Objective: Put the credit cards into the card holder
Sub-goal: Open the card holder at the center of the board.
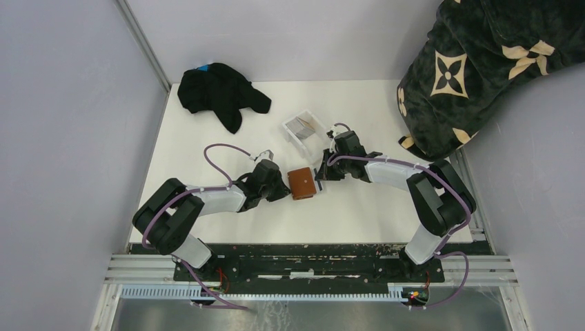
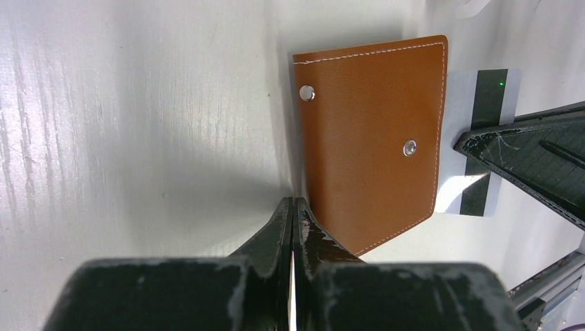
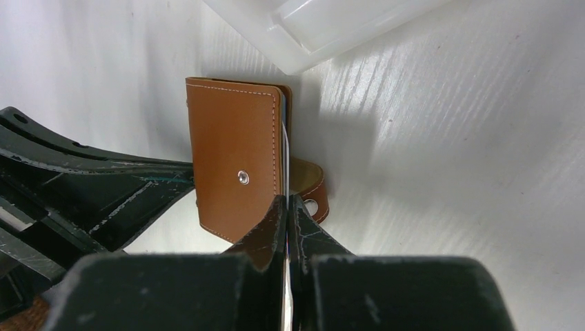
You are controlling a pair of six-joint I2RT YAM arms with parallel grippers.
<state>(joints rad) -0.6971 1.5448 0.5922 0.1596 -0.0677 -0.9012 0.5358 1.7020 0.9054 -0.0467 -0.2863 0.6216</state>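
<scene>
Right gripper [image 3: 286, 207] was pinched shut on a thin white credit card [image 2: 476, 96], its jaws showing no gap except for the card's edge. The card ran straight ahead of the fingertips into the open edge of the brown card holder [image 3: 234, 158], which lay just in front of this gripper and slightly to its left. From the left wrist view the card showed a black stripe and stuck out past the holder's far side, partly under the right fingers. The snap tab [image 3: 316, 193] curled out just to the right of the fingertips.

The left gripper [image 2: 295, 207] was also closed tight, jaws together. Its tips touched the near left edge of the card holder, which spread ahead and to the right of them with two metal snaps showing. Whether it clamped any of the leather could not be told.

The holder rested on the white desk [image 1: 359, 207] between the two grippers. A clear plastic tray [image 1: 319, 143] sat just beyond the right gripper, with more cards [image 1: 301, 125] stacked in it. A black cloth [image 1: 221, 93] lay well beyond the left gripper.
</scene>
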